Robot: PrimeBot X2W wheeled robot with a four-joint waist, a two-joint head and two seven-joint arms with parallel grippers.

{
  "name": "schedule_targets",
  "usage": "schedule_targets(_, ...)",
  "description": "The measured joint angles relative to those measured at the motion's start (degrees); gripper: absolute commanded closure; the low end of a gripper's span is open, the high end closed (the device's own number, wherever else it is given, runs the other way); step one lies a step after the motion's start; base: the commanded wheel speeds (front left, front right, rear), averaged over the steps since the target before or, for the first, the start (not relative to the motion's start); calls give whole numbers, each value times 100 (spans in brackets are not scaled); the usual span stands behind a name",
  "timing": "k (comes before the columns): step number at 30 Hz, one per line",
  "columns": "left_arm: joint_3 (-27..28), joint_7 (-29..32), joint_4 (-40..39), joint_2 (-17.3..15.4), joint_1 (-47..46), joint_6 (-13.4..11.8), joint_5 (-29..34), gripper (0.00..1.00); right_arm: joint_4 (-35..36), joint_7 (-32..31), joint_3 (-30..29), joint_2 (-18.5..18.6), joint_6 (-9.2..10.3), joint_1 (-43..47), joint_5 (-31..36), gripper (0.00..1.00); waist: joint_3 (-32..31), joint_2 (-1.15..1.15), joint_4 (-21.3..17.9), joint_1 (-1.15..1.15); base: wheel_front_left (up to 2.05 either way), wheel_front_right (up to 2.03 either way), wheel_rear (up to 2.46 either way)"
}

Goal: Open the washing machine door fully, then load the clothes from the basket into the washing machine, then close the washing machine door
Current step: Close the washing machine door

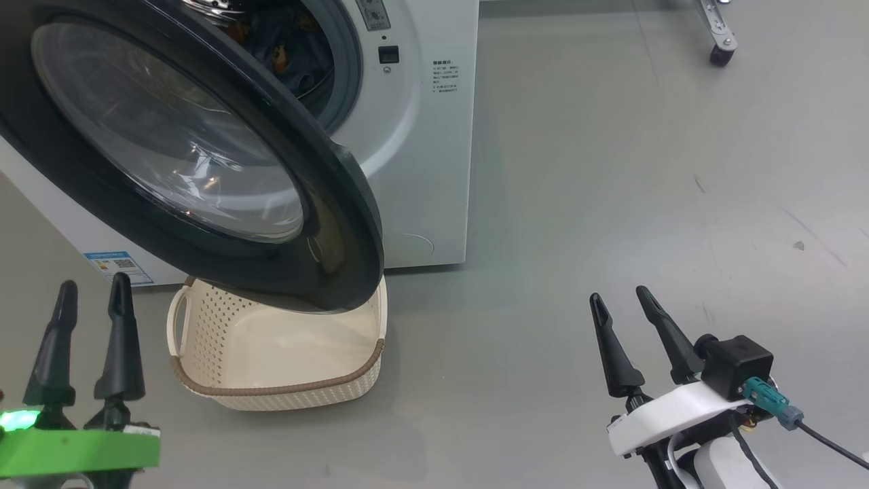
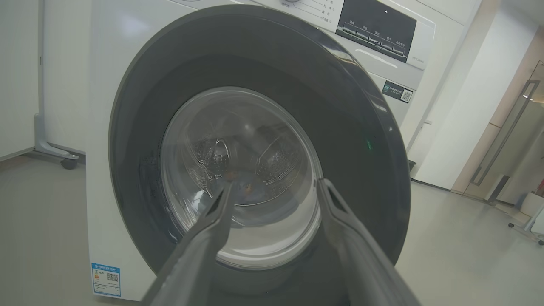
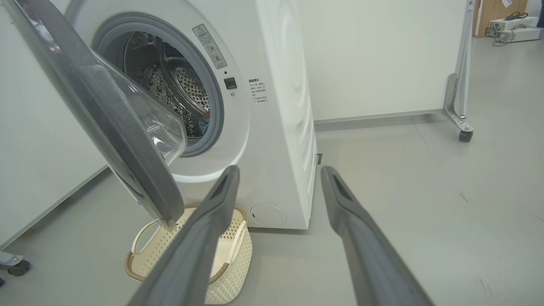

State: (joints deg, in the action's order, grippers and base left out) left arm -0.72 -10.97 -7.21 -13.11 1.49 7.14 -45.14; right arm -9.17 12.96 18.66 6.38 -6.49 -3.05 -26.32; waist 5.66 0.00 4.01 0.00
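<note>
Closing stage, by judgement: clothes (image 1: 285, 47) already inside washing machine (image 1: 421, 136); basket (image 1: 271, 390) empty on floor (image 1: 577, 204), just beneath washing machine door (image 1: 339, 224), hanging part-open. Left fingers (image 1: 121, 339) spread, empty, facing the door's glass. Right fingers (image 1: 611, 346) spread, empty, well apart. Next likely needed: pushing black rim home until latched.

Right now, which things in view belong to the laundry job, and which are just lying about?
Job:
washing machine
open door
clothes in the drum
empty basket

Lying about:
wheeled stand foot
electrical gear on the far floor
</note>
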Motion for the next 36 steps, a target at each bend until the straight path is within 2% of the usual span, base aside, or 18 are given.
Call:
schedule_targets(4,-264,-393,253,-204,199,5,538,0,-10,4,11,2,0,1,-5,0,-34,0,0,0,0,0,0)
schedule_targets(9,-492,-397,566,-293,354,5,1102,0,-16,4,14,5,0,1,-37,0,-75,0,-5,0,0,0,0)
schedule_targets(16,-513,-396,931,-280,475,5,1850,0,-18,7,18,7,0,4,-38,0,-117,0,-10,0,0,0,0)
schedule_targets(19,-434,-379,994,-179,474,4,2023,0,-18,32,18,13,0,7,-38,0,-129,0,-12,0,0,0,0)
schedule_targets(26,-49,-374,950,152,464,-249,2360,0,-16,47,16,19,0,10,-38,0,-156,0,-17,0,0,0,0)
schedule_targets(36,92,-374,953,452,465,-247,2558,0,-16,47,18,21,0,14,-38,0,-200,0,-50,0,0,0,0)
